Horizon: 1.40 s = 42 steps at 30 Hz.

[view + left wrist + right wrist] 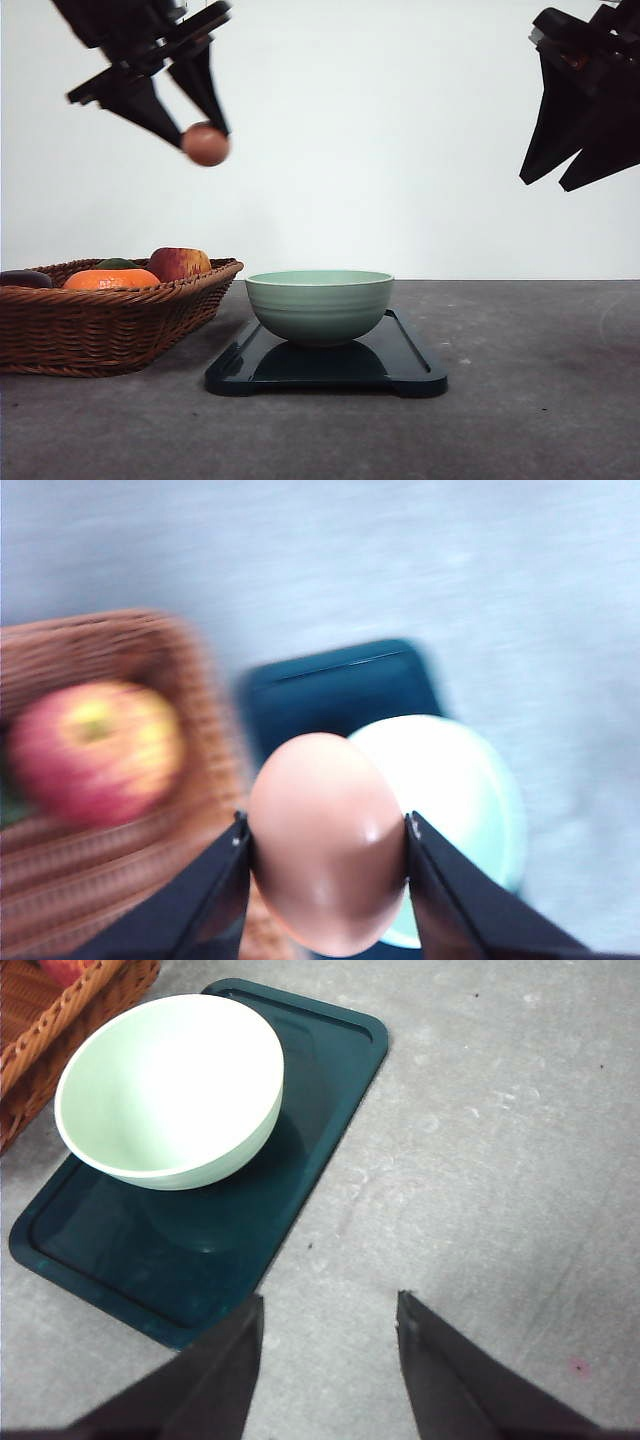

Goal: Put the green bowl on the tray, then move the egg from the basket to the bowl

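The left pincer (200, 132) is gripping the egg (206, 144) between its two fingertips, high above the counter (530, 380); in the left wrist view the egg (327, 842) is sitting squarely between the dark fingers (205, 900), touching both. In the front view the egg is hanging above the right end of the basket (110, 325), to the left of the bowl (319, 305) and well above its rim. The bowl is standing upright on the tray (415, 375), about midway between the tray's left and right edges, and is showing nothing inside in the right wrist view, where the bowl (170, 1090) is hiding part of the tray (320, 1080) edge nearer the basket (60, 1010). The tray is lying flat on the counter just beside the basket; whether they are touching cannot be told. The basket is holding an apple (178, 263), an orange fruit (110, 279), a green item behind it and a dark item at the far left. The right pincer (560, 180) is hanging high at the right, well apart from the tray, its fingers (200, 1390) spread moderately and gripping nothing over bare counter.
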Tool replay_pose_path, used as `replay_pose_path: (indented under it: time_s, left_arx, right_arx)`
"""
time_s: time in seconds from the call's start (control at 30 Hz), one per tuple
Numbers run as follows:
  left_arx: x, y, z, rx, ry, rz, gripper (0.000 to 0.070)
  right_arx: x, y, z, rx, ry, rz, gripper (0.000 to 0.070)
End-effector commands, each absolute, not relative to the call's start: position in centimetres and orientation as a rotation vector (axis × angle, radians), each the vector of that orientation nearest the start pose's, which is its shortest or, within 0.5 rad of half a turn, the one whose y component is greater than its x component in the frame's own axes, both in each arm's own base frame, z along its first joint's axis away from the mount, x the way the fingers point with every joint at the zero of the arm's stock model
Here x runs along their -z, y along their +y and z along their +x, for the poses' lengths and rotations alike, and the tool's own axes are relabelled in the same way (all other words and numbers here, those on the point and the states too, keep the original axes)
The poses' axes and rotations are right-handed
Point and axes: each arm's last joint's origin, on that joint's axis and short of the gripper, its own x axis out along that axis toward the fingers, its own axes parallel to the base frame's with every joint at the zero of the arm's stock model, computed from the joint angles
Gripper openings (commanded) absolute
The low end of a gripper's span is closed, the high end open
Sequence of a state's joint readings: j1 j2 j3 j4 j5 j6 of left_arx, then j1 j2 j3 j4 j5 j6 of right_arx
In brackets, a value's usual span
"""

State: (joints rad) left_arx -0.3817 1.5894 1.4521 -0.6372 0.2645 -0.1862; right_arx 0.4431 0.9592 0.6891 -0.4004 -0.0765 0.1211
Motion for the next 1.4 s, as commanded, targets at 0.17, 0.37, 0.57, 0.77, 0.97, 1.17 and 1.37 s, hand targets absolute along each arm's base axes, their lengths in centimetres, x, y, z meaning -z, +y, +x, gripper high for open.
replay_pose_path:
  time_s: [0.17, 0.37, 0.57, 0.77, 0.97, 1.17, 1.37]
  left_arx:
    - [-33.6, -17.2, 30.8, 0.633, 0.774, -0.125, 0.0106]
    - [-32.3, -19.8, 30.4, 0.647, 0.802, -0.090, 0.0106]
    - [-29.3, -21.5, 31.4, 0.643, 0.879, -0.059, 0.0106]
    - [-25.5, -22.4, 32.9, 0.619, 0.979, -0.036, 0.0106]
    - [-22.3, -23.2, 33.9, 0.601, 1.053, -0.018, 0.0106]
    - [-20.4, -23.9, 34.4, 0.604, 1.072, -0.009, 0.0106]
    - [-19.4, -24.3, 34.7, 0.606, 1.077, -0.006, 0.0106]
  right_arx:
    - [-25.2, 8.8, 17.7, -0.458, 0.691, -0.001, 0.0262]
    - [-25.2, 8.8, 17.7, -0.458, 0.691, -0.001, 0.0262]
    - [-25.2, 8.8, 17.7, -0.461, 0.692, 0.000, 0.0262]
    - [-25.2, 8.8, 17.7, -0.461, 0.692, 0.000, 0.0262]
    - [-25.2, 8.8, 17.7, -0.461, 0.692, 0.000, 0.0262]
    - [-25.2, 8.8, 17.7, -0.461, 0.693, -0.001, 0.0262]
    - [-25.2, 8.8, 17.7, -0.460, 0.695, -0.001, 0.0262]
